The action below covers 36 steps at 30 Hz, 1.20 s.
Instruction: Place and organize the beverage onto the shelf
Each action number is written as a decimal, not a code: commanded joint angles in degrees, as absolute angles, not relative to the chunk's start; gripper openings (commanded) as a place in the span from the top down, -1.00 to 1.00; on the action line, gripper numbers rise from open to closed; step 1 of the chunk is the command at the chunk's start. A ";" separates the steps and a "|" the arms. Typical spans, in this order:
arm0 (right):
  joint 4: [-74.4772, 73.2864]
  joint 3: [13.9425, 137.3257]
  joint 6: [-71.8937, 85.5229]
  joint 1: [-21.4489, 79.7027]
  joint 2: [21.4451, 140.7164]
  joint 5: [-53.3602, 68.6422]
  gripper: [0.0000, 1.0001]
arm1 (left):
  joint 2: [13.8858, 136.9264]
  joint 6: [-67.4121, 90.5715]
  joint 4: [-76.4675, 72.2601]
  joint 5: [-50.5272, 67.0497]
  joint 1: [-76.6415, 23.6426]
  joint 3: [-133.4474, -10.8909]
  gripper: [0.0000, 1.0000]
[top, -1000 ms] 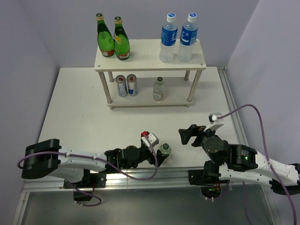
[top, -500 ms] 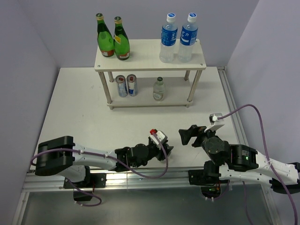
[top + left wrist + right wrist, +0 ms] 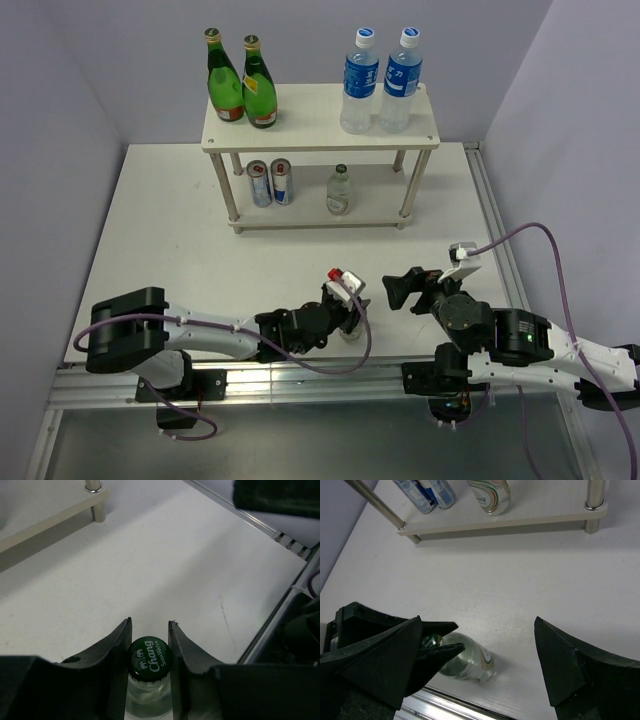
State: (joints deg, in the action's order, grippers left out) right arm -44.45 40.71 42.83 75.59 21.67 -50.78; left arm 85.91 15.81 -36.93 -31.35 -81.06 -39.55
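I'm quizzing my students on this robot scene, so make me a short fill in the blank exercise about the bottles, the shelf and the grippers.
1. The left gripper is shut on a small bottle with a ____ cap.
2. The right gripper is ____ and holds nothing.
3. The lower tier of the shelf holds ____ cans.
Missing words: green; open; two.

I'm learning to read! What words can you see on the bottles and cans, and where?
"Chang": green bottle cap.
"SODA WATER": same cap, smaller letters.
Labels on the green bottles, blue-labelled bottles and cans on the shelf: too small to read.
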 commanded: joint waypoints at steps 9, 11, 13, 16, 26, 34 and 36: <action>-46.40 41.92 45.96 77.69 21.27 -54.75 -1.00 | 95.09 8.44 -33.49 -24.53 -66.73 -64.49 0.99; -46.84 42.10 46.58 78.13 20.92 -55.02 -1.00 | 97.98 7.39 -32.26 -22.86 -64.96 -69.92 0.99; -47.20 42.01 46.93 78.48 20.57 -55.37 -1.00 | 99.83 6.77 -30.77 -22.15 -62.59 -73.63 0.99; -47.11 41.92 47.02 79.01 19.95 -55.63 -1.00 | 104.40 6.24 -28.92 -21.36 -60.03 -82.32 0.99; -48.16 42.01 48.16 81.21 19.07 -56.86 -1.00 | 116.18 7.03 -26.19 -19.60 -53.27 -98.78 0.99; -49.83 42.27 50.36 83.58 18.81 -58.53 -1.00 | 122.08 6.50 -29.00 -20.65 -51.33 -103.62 0.99; -50.36 42.36 51.06 84.55 18.90 -58.97 -1.00 | 123.13 6.50 -29.44 -21.27 -50.98 -104.41 0.99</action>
State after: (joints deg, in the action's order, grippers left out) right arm -49.28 40.73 48.56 83.20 19.44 -55.75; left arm 123.11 6.52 -21.45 -20.86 -51.55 -99.57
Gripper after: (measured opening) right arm 0.999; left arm 0.357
